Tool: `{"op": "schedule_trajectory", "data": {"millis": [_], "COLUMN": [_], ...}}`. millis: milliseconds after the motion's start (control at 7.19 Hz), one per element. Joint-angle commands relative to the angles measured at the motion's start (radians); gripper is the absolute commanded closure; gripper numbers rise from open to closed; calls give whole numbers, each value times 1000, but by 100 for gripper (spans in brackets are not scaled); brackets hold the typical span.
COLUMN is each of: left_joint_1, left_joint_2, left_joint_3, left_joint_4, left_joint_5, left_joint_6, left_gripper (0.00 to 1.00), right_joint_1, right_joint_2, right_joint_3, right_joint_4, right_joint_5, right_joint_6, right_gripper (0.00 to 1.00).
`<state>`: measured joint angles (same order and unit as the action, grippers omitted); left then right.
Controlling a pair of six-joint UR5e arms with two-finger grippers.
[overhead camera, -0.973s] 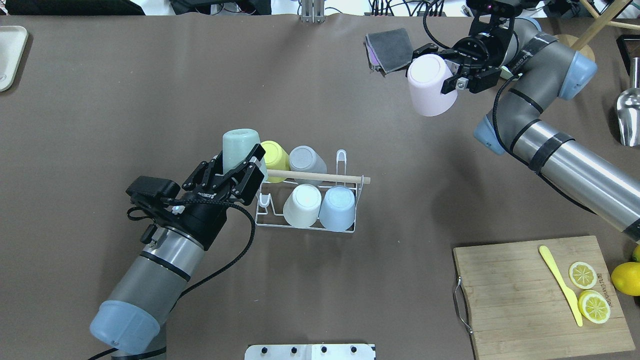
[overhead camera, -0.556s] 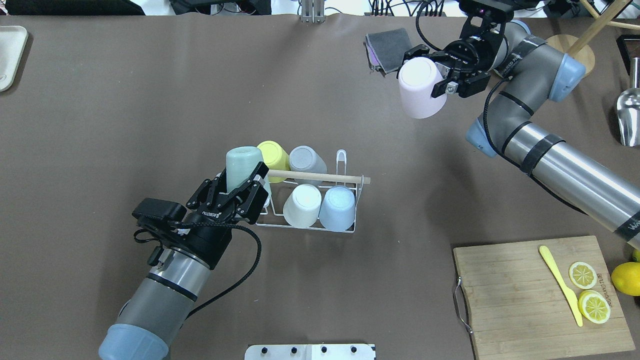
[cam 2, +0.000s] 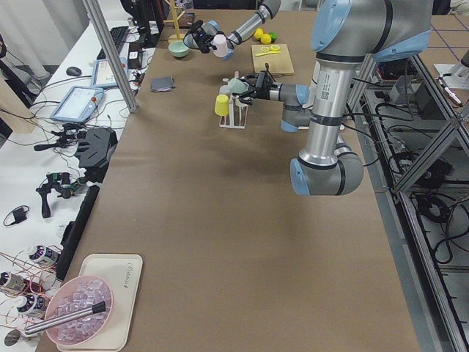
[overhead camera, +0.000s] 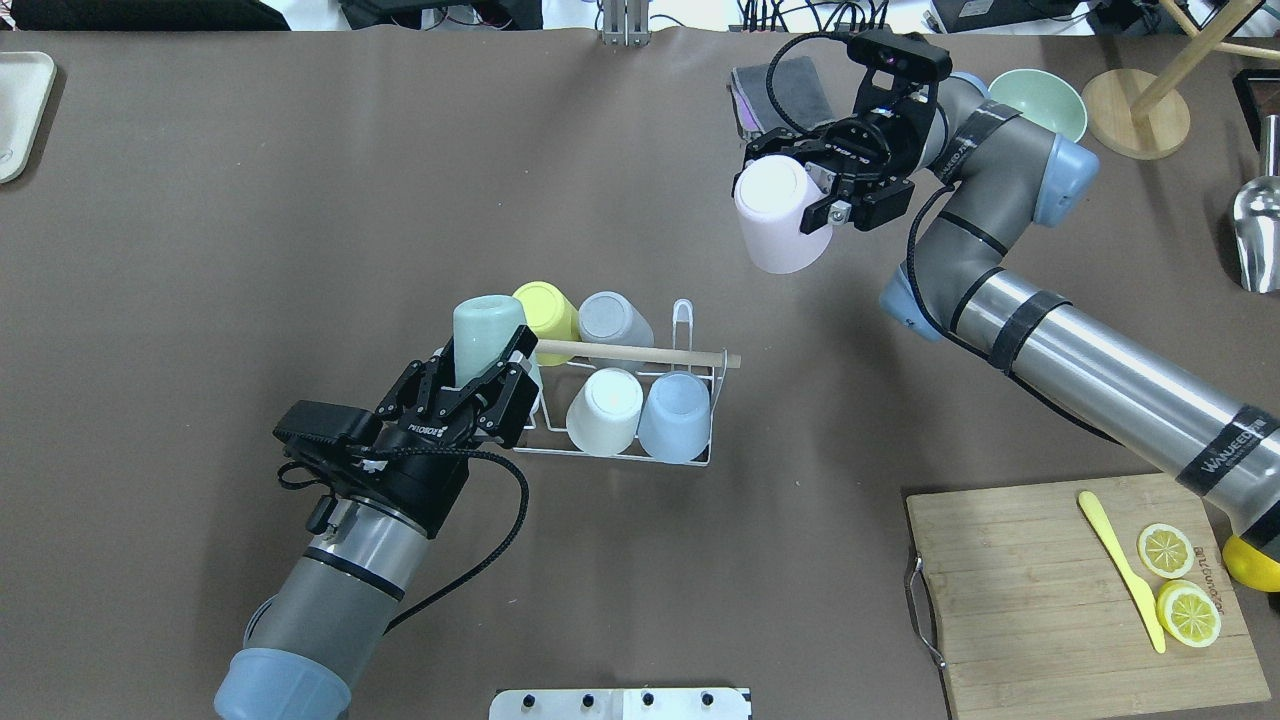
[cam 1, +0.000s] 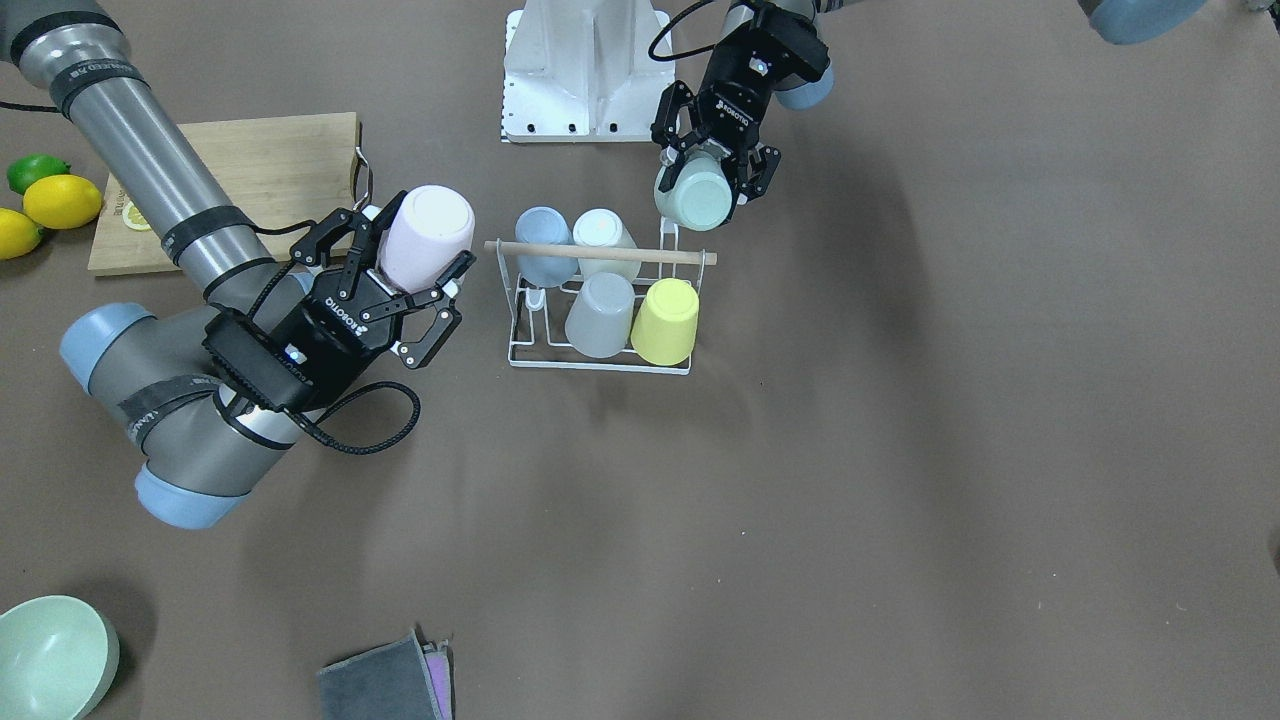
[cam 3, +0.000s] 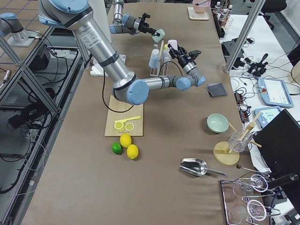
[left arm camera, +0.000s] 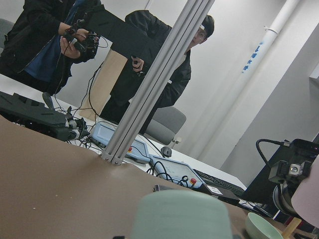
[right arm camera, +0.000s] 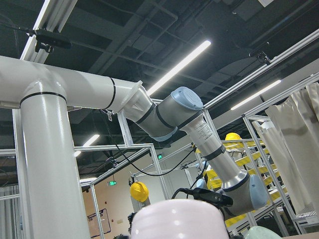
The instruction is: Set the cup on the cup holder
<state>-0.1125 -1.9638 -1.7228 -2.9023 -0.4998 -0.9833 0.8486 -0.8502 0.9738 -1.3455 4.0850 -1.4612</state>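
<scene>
While both arms carry a load, I log the left one first. In the overhead view the left gripper [overhead camera: 480,362] sits left of centre. Its fingers are closed partway around a mint-green cup [overhead camera: 487,328] and grip its sides. The cup is nearly on its side, base pointing away from the wrist. It sits at the left end of the cup holder [overhead camera: 615,455], right by the tip of the wooden rod [overhead camera: 640,353]. I cannot tell whether it is touching a peg. The front-facing view puts it just above the rod's right end [cam 1: 693,200].

Right gripper [overhead camera: 800,195]: upper right of centre in the overhead view, jaws spread wide and clamped on a pink cup [overhead camera: 775,228], base towards the camera. It is well apart from the holder and held clear of the brown table [overhead camera: 250,250].

Holder contents, all inverted:
- far row: yellow cup [overhead camera: 545,305], then grey cup [overhead camera: 610,318]
- near row: cream cup [overhead camera: 603,410], then pale blue cup [overhead camera: 673,415]

Elsewhere:
- lower right: cutting board [overhead camera: 1040,600] with lemon slices [overhead camera: 1165,550] and a yellow knife [overhead camera: 1120,570]
- top edge: grey cloth [overhead camera: 795,85] just behind the right gripper, green bowl [overhead camera: 1045,95] beside the right arm
</scene>
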Motion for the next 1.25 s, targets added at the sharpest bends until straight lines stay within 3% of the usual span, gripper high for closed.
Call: {"op": "schedule_trajectory", "data": {"millis": [0, 1112], "left_joint_1": [-3, -13], "left_joint_2": [-13, -47], "left_joint_3": [15, 98], "left_joint_4": [0, -3], "left_joint_5": [13, 29], "left_joint_6": [0, -9], "left_gripper": [80, 75], "right_joint_1": [-34, -42], "right_joint_2": [3, 25], "right_joint_3": [-1, -43], "right_joint_4": [2, 2], "right_joint_5": [-2, 34], "right_joint_6": [-25, -195], "right_gripper": [67, 68]}}
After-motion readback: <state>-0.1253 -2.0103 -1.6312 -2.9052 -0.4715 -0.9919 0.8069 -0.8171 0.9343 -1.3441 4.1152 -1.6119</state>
